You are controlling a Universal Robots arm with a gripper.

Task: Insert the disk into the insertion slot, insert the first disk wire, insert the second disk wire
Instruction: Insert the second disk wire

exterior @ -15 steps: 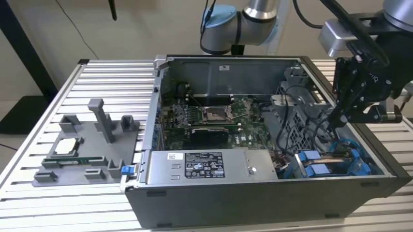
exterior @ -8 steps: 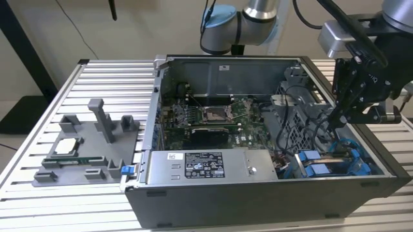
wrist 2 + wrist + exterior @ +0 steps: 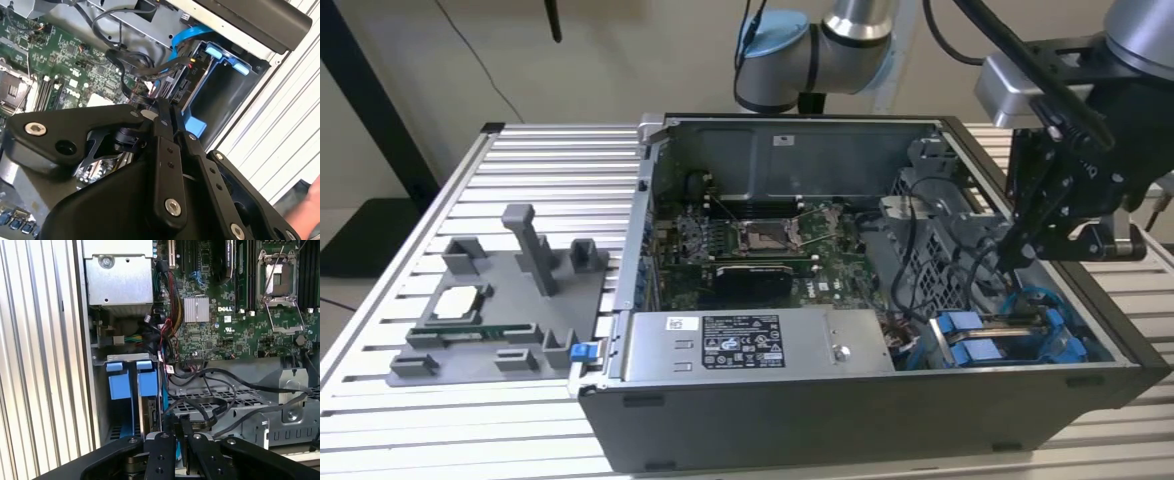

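Disk (image 3: 148,412) seated edge-on in the insertion slot (image 3: 121,390) at the corner of the open computer case (image 3: 854,420), blue carrier tabs (image 3: 131,379) showing at the mouth; in the exterior view, that bay at the case's near corner toward the exterior view's right, beside the silver power-supply box (image 3: 747,345). Gripper (image 3: 1017,252) poised above the bay, fingers (image 3: 165,150) drawn close together with only a thin gap; tips down among black cables (image 3: 210,405) at the disk's connector end; whether a wire is pinched between them, cannot tell. Blue cable (image 3: 192,37) looping beside the bay; green motherboard (image 3: 240,320) alongside; grey parts fixture (image 3: 494,320) on the slatted table (image 3: 400,400), well apart toward the exterior view's left.
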